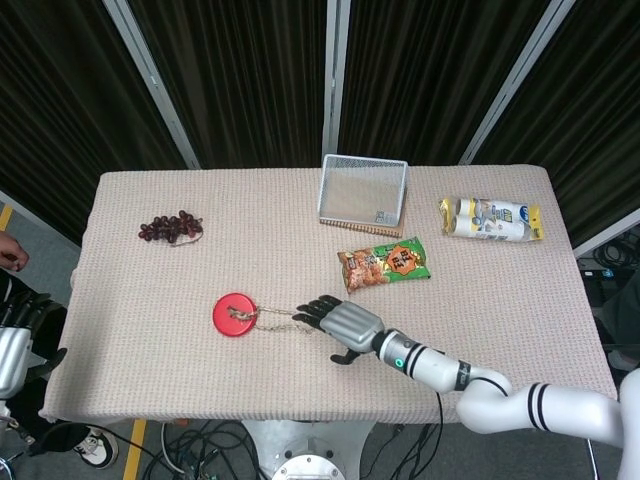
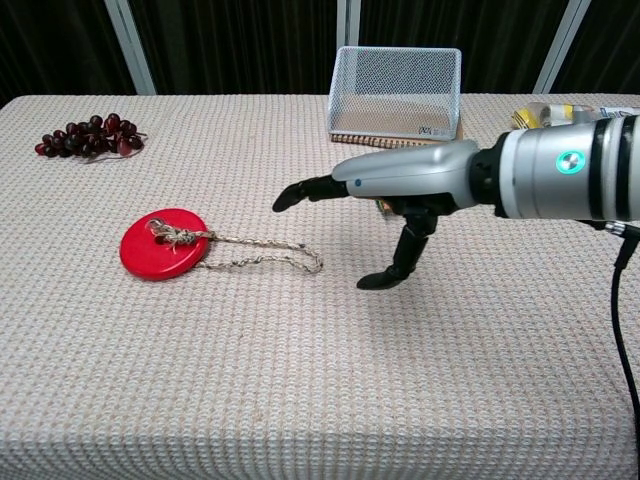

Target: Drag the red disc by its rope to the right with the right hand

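The red disc (image 2: 162,244) is lying flat on the counter (image 2: 320,380), its soft, light twine rope (image 2: 262,254) trailing toward the right hand (image 1: 345,323), which is hovering spread and empty over the loop's end, likely the best place to pinch. The snack bag (image 1: 384,264) beyond the disc is showing print too small to read.

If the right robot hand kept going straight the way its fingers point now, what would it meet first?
Probably the looped end of the rope, just ahead of the right robot hand, then the red disc. The chest view shows the fingers raised above the table, so they might pass over it.
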`<state>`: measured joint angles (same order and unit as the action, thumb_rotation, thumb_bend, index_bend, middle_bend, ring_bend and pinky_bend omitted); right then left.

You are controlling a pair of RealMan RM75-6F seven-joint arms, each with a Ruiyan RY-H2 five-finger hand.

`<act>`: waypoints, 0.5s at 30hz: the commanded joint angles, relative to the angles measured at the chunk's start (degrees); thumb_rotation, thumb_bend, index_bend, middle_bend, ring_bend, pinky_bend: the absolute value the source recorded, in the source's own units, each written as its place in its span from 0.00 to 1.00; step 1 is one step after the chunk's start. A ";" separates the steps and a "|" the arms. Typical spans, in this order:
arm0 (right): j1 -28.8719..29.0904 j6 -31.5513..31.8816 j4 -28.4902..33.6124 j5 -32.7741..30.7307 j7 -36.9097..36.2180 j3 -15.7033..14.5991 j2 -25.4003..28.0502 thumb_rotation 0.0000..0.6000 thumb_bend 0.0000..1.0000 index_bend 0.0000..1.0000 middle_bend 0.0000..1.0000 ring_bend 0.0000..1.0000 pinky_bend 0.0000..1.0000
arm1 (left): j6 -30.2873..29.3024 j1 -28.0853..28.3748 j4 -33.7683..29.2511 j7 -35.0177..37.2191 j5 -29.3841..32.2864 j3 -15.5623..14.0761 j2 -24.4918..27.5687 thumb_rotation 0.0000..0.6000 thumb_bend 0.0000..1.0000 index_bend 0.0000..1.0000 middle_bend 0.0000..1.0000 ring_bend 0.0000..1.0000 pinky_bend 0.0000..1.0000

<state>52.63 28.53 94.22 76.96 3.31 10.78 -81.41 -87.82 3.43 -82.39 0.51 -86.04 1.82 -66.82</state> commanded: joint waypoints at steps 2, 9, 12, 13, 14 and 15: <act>2.95 -1.97 -3.09 -4.69 2.65 -0.41 -3.43 1.00 0.21 0.00 0.00 0.00 0.00 | -0.06 -0.20 0.86 0.62 0.16 0.04 -0.41 1.00 0.19 0.27 0.18 0.10 0.16; 5.78 -2.39 -5.25 -8.59 3.59 -1.02 -6.56 1.00 0.21 0.00 0.03 0.00 0.00 | 0.25 -0.35 1.66 1.30 0.42 0.05 -0.75 1.00 0.19 0.27 0.18 0.10 0.16; 6.66 -2.36 -6.41 -9.78 3.94 -1.60 -7.67 1.00 0.21 0.00 0.05 0.00 0.00 | 0.24 -0.41 1.73 1.34 0.45 0.08 -0.75 1.00 0.19 0.27 0.18 0.10 0.16; 6.87 -2.15 -6.81 -10.08 4.15 -1.77 -8.05 1.00 0.21 0.00 0.05 0.00 0.00 | 0.17 -0.46 1.79 1.33 0.43 0.09 -0.77 1.00 0.19 0.27 0.18 0.10 0.16; 7.07 -1.88 -7.21 -10.50 4.26 -1.96 -8.53 1.00 0.21 0.00 0.05 0.00 0.00 | 0.11 -0.52 1.84 1.27 0.42 0.08 -0.77 1.00 0.19 0.27 0.18 0.10 0.16; 7.21 -1.76 -7.40 -10.78 4.28 -2.11 -8.80 1.00 0.21 0.00 0.05 0.00 0.00 | 0.12 -0.55 1.86 1.27 0.44 0.08 -0.77 1.00 0.19 0.27 0.18 0.10 0.16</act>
<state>59.64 26.59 87.00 66.41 7.47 8.86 -89.97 -87.71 2.89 -80.54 1.78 -85.60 1.90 -67.58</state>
